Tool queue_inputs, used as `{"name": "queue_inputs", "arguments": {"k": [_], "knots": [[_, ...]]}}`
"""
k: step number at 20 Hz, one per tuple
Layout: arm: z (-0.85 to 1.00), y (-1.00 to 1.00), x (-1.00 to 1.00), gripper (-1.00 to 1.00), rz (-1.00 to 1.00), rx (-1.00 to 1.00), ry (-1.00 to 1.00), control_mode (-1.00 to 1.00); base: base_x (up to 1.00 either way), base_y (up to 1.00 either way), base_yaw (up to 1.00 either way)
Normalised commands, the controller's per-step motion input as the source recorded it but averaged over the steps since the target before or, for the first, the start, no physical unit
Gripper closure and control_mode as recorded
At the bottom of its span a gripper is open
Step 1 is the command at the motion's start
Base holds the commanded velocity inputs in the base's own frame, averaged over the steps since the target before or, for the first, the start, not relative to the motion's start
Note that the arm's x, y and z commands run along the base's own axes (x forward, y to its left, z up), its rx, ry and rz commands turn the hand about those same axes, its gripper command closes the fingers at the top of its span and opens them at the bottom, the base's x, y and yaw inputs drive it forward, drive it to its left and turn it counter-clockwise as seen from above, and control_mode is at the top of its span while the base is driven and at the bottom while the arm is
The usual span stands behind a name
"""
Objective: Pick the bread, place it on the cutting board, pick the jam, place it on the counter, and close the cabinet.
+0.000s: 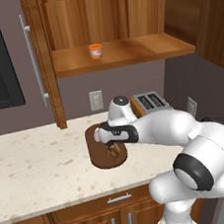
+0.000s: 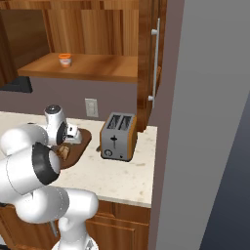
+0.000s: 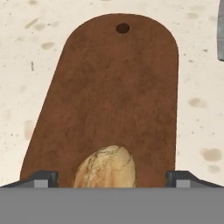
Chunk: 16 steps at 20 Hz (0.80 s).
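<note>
Bread (image 3: 105, 166) lies on the cutting board (image 3: 113, 87), and in the hand view we see it sitting between the two fingers (image 3: 41, 178), which stand wide apart with clear board showing on either side of it. We read the fingers as released: nothing is pinched, and the loaf rests on the wood by its own weight. In the left base view the gripper (image 1: 111, 146) hangs low over the board (image 1: 97, 158), wrist turned down, which fits a hand that sets a thing flat rather than drops it.

We judge the first step done or nearly so. The bread looks pale and egg-shaped from above, its long axis running roughly along the board's length, toward the hanging hole at the board's far end. The board itself lies lengthwise on the counter (image 1: 36, 168), just left of the toaster (image 1: 150, 103).

The jam (image 1: 95, 51) stands upright on the shelf of the open cabinet (image 1: 41, 68), well above and apart from the hand. We take that as the next target, so the arm needs to lift clear of the bread before reaching up. The cabinet doors stand open, leaving the shelf reachable.
</note>
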Motion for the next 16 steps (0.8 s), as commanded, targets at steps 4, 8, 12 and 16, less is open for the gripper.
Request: {"name": "queue_inputs", "arguments": {"k": [4,8,12,16], "knots": [[0.45,0.0,0.0,-1.0,0.0,0.0,-0.06,-1.0,0.0,0.0,0.0],[0.48,0.0,0.0,-1.0,0.0,0.0,-0.1,-1.0,0.0,0.0,0.0],[0.59,0.0,0.0,-1.0,0.0,0.0,-0.14,-1.0,0.0,0.0,0.0],[0.5,0.0,0.0,-1.0,0.0,0.0,-0.14,-1.0,0.0,0.0,0.0]]}}
